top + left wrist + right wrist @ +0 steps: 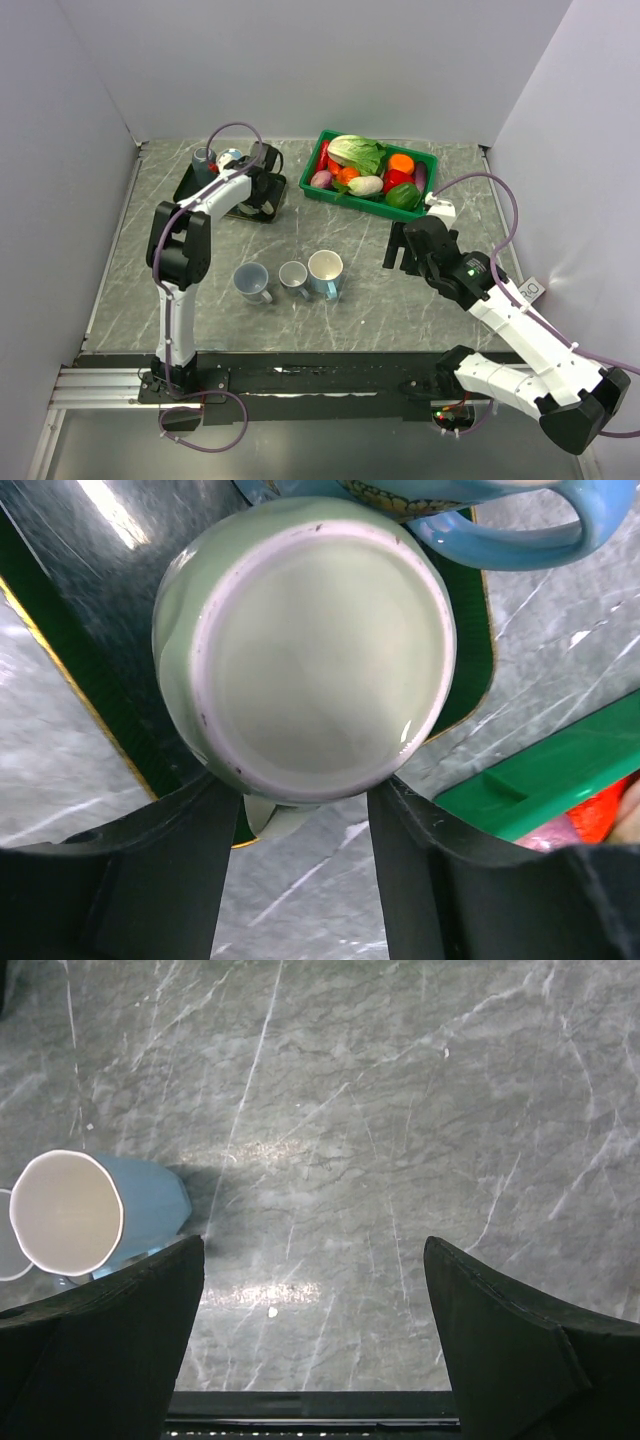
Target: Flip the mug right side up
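- Mug, pale green: you see it bottom-up in the left wrist view, where its flat base fills the upper middle of the frame. It stands on a dark tray with a thin gold edge.
- Left gripper: your fingers are spread apart at the bottom of the frame, one at each side of the mug's lower edge. A pale green piece of the mug shows in the gap between them. You cannot tell whether either finger touches it.
- Blue mug: top of the same frame, just beside the green one, with its handle looping to the upper right.
- Green crate: upper middle of the top view, filled with vegetables, to the right of the tray.
- Three mugs: centre of the top view in a row, mouths up. They are a blue-grey one, a small one and a light blue one.
- Right gripper: your fingers are wide apart and hold nothing, above bare marble table. It sits right of centre in the top view, near the row of mugs.
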Motion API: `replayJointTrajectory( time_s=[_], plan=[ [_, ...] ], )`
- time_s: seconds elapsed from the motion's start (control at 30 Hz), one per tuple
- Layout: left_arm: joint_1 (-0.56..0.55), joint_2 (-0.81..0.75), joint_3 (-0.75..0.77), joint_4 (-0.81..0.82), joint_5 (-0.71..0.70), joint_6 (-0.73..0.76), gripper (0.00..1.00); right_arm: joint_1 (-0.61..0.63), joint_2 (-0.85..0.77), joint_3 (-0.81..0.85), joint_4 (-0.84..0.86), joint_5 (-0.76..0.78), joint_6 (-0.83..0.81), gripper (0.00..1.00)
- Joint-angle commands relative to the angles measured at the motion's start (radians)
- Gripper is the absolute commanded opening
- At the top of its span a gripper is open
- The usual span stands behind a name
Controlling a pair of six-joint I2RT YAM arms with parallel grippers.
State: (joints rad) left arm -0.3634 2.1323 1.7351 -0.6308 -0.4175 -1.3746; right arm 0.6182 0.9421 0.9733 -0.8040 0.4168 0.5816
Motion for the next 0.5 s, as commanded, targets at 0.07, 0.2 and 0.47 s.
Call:
replayJointTrajectory(
  time_s=[0.07, 0.2, 0.47],
  plan=[
    [0.007, -0.083, -0.034, -0.001, -0.049, 0.101, 0.57, -0.012, -0.011, -0.007, 0.037, 0.004, -0.009, 0.95],
    [0.007, -0.069, -0.032, -0.006, -0.035, 0.111, 0.50, -0.014, -0.006, -0.008, 0.040, 0.000, -0.014, 0.95],
    [0.011, -0.054, -0.020, -0.014, -0.017, 0.128, 0.25, -0.018, -0.014, -0.016, 0.043, -0.003, -0.012, 0.95]
  ],
)
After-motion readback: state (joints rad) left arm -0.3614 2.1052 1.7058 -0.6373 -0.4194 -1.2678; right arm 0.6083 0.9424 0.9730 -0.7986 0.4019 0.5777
